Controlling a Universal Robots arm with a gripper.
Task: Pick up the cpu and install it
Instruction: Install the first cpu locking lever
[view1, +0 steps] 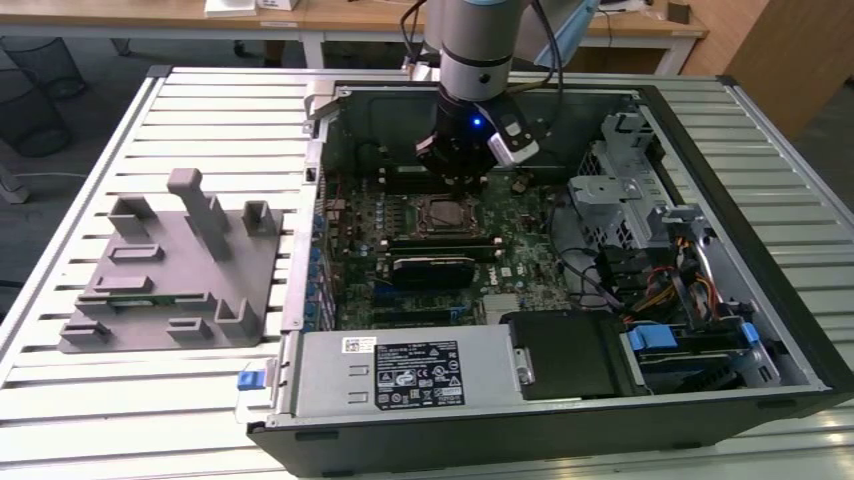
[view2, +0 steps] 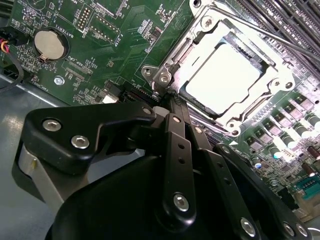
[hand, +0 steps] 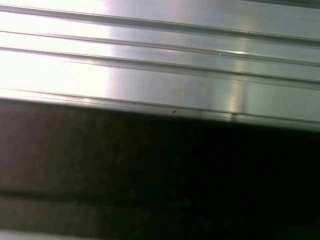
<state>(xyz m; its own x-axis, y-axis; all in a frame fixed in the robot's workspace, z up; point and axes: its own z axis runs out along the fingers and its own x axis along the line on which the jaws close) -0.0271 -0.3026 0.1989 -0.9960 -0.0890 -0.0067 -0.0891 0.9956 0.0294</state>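
Robotics lab doubling as an office workspace

An opened desktop computer case is lying on a ribbed aluminium worktable, a grey plastic fixture is sitting beside it, while wooden desks and wire wastebaskets are standing on the carpeted floor behind.

Pale silver cpu flat in the motherboard socket

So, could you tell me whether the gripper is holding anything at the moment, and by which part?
Nothing held appears. The cpu already sits in the motherboard socket, apart from the gripper, which is beside the socket's edge.
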